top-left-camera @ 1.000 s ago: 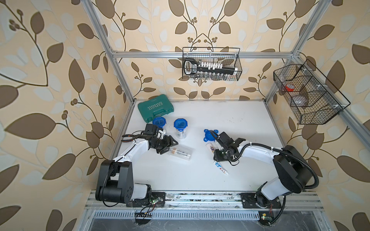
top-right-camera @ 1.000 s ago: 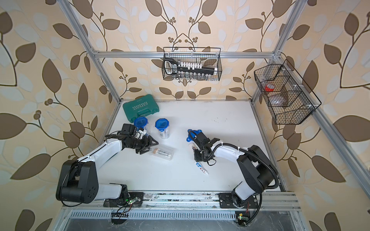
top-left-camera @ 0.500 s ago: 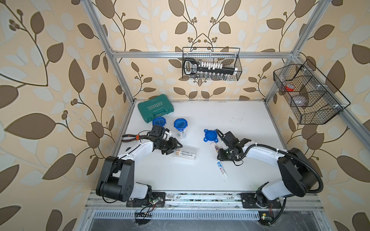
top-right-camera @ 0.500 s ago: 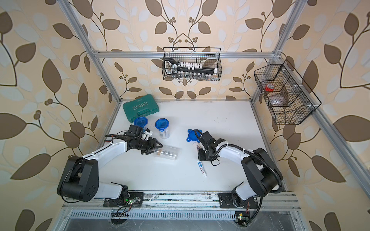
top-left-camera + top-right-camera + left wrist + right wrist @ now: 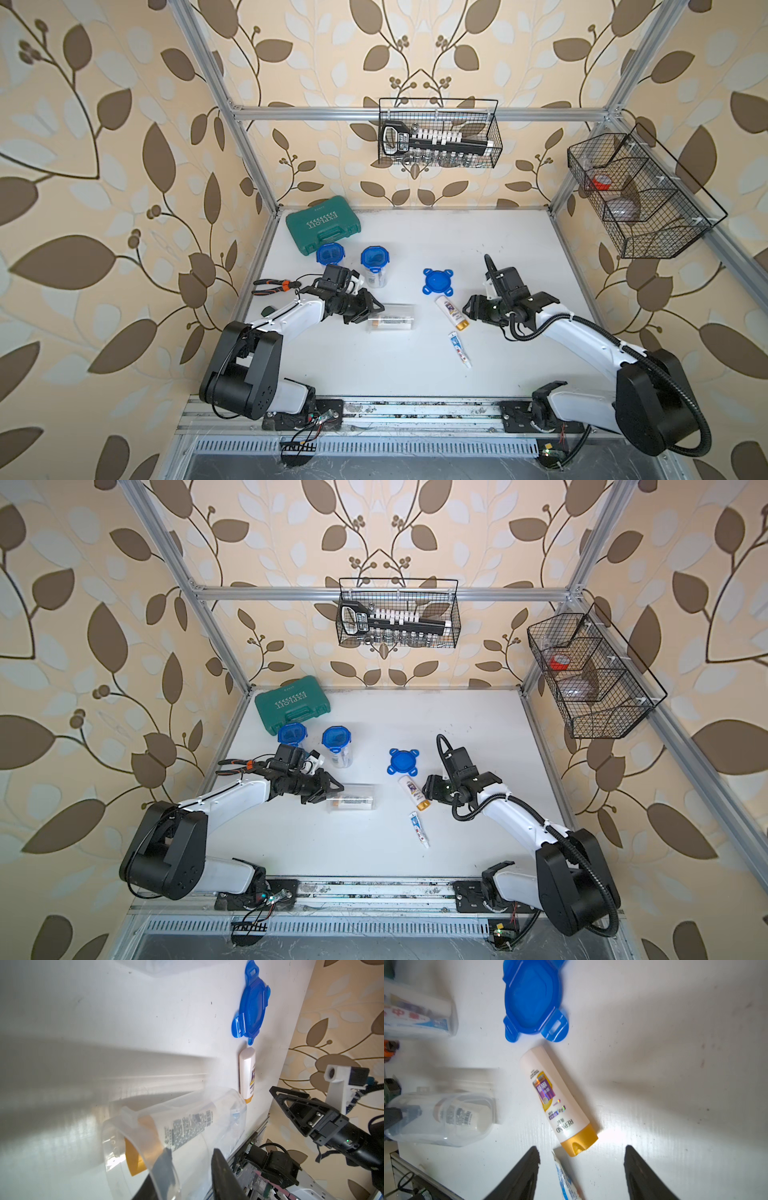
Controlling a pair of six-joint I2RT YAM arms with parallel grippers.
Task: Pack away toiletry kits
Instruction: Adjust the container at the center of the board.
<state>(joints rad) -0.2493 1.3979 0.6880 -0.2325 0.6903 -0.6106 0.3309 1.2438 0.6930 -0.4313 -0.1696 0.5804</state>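
With the right tool (image 5: pixel 581 1150) spread, the jar (image 5: pixel 395 318) is straddled at its rim by the closing left tool (image 5: pixel 191 1153); nudged, it could be rolled.

Wallpaper (image 5: pixel 104 166) beige, patterned with brown and pale leaves on dark stems; table (image 5: pixel 415 374) white; tool case (image 5: pixel 323 224) green, white lettering; loose lid (image 5: pixel 437 281) blue; loose bottle (image 5: pixel 451 312) white, gold cap, purple-and-gold label; toothpaste tube (image 5: pixel 460 349) white, blue and red print; lying jar (image 5: pixel 392 318) clear; back-wall wire basket (image 5: pixel 440 133) black.
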